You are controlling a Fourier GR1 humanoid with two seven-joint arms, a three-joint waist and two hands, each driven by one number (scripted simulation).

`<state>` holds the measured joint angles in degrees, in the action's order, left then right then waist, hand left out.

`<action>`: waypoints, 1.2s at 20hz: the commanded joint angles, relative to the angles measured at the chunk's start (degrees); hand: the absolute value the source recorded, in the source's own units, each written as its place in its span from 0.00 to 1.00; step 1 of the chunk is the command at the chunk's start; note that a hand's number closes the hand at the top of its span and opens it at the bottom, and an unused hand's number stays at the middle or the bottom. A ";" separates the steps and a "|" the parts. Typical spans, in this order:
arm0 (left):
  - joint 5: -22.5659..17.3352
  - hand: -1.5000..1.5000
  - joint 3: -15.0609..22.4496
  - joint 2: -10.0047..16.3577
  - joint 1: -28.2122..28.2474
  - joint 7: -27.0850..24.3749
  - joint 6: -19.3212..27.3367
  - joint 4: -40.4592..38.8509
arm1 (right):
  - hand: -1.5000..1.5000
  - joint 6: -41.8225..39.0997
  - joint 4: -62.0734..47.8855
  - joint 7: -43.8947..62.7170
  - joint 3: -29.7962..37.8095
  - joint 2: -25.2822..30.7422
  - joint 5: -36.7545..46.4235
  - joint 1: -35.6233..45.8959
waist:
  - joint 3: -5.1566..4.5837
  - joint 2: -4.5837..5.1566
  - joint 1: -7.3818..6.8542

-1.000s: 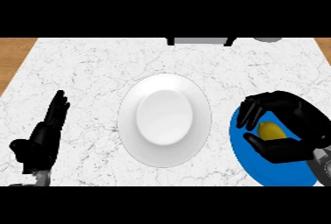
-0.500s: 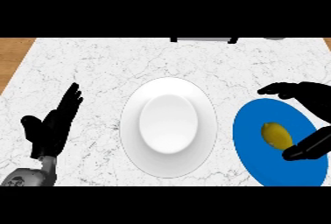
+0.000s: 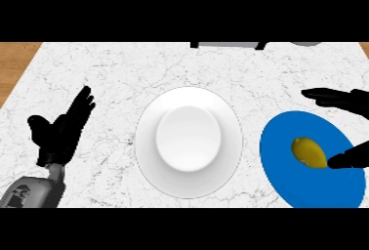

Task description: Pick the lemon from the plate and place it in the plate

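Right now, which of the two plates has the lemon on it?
The blue plate, at the right: the lemon lies on it. The white plate in the middle has no lemon.

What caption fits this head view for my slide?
Right hand open beside the lemon on the blue plate; white plate at centre; left hand resting.

I find no text, label, brand, number or sign to read from here: the white plate (image 3: pixel 148 146), the blue plate (image 3: pixel 317 188), the lemon (image 3: pixel 308 152) and the counter (image 3: pixel 108 63) all carry no writing
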<state>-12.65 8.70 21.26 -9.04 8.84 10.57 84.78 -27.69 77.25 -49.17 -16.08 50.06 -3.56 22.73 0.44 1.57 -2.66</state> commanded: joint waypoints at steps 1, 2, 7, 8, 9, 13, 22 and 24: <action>-0.10 0.50 -0.72 0.41 -1.64 0.29 -0.67 -1.69 | 0.00 -7.86 -4.33 -17.49 -3.01 4.25 6.41 0.95 | -0.08 -0.18 0.06; -0.01 0.50 -0.06 -0.19 -0.48 -0.63 -0.94 -1.50 | 0.00 -4.93 -5.23 -19.23 -4.69 3.22 8.41 -0.05 | -0.06 -0.18 -0.33; -0.65 0.50 -0.80 -0.81 -3.53 0.31 -1.49 -3.62 | 0.00 1.38 -9.63 -22.20 -10.63 5.55 16.80 3.17 | -0.16 -0.13 -0.77; -0.98 0.50 -1.72 1.01 -3.64 1.17 -2.47 -3.08 | 0.00 2.32 -9.28 -22.29 -11.88 5.67 18.13 3.81 | -0.21 -0.46 -0.66; -0.20 0.50 -0.79 -0.20 -0.76 -1.56 -2.34 -3.64 | 0.00 5.22 -11.54 -23.39 -12.02 5.13 19.83 4.59 | -0.25 -0.53 -0.74; 1.26 0.50 -0.53 -1.02 -3.29 -0.89 -1.48 -5.80 | 0.00 12.67 -17.45 -25.90 -14.33 3.15 25.65 7.06 | -0.26 -0.53 -0.06; 1.05 0.50 -1.60 -1.00 0.85 -3.36 -3.59 -5.00 | 0.00 16.82 -22.01 -24.38 -18.71 -0.07 33.34 11.45 | -0.40 -1.24 0.92; 1.03 0.50 -2.77 -2.29 -2.88 -1.05 -1.70 -6.68 | 0.00 18.69 -23.34 -25.10 -19.47 -0.74 34.57 10.20 | -0.39 -1.24 1.61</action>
<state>-11.64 6.59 19.58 -11.07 7.08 8.61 78.48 -8.70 57.40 -63.03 -34.22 50.96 28.13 32.35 0.07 0.46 -1.55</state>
